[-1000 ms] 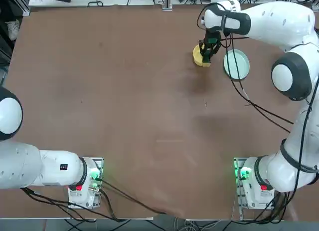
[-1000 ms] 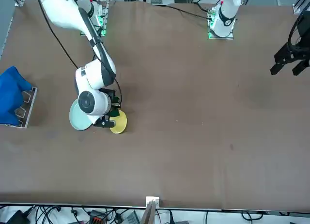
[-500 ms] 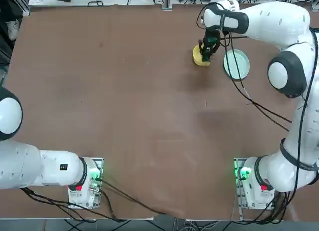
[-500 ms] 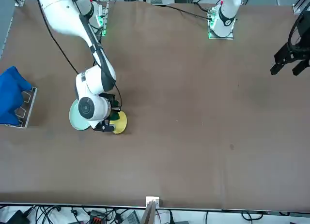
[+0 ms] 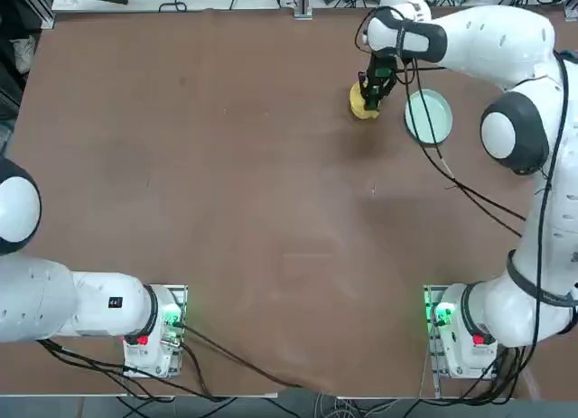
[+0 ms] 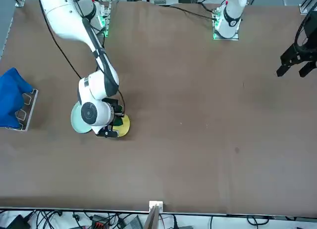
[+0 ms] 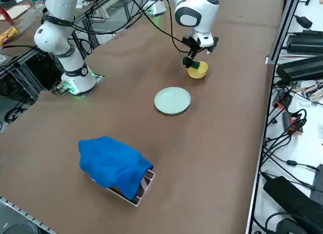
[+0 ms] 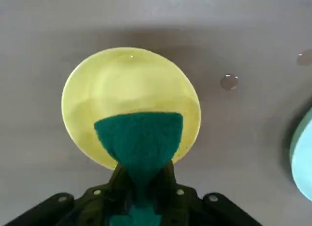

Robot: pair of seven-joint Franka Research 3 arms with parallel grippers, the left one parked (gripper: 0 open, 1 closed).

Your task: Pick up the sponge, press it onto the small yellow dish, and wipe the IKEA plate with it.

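My right gripper point(image 8: 140, 187) is shut on the sponge point(image 8: 139, 140), whose dark green face is pinched to a narrow waist between the fingers. The sponge hangs over the near half of the small yellow dish point(image 8: 127, 84), and I cannot tell whether it touches the dish. In the top view the gripper point(image 5: 371, 93) stands over the dish point(image 5: 360, 103) at the far right of the table. The pale mint-green IKEA plate point(image 5: 428, 116) lies just to the dish's right, bare. From the side, the sponge point(image 7: 194, 64) sits at the dish's point(image 7: 199, 71) rim.
A blue cloth point(image 7: 113, 166) is draped over a small rack near the table's right edge, beyond the plate point(image 7: 172, 100). The arm's black cables point(image 5: 452, 179) trail over the table beside the plate. A small round mark point(image 8: 228, 81) shows on the tabletop close to the dish.
The right wrist has shifted slightly toward the table's far edge, carrying the sponge further over the yellow dish. The grip has stayed the same.
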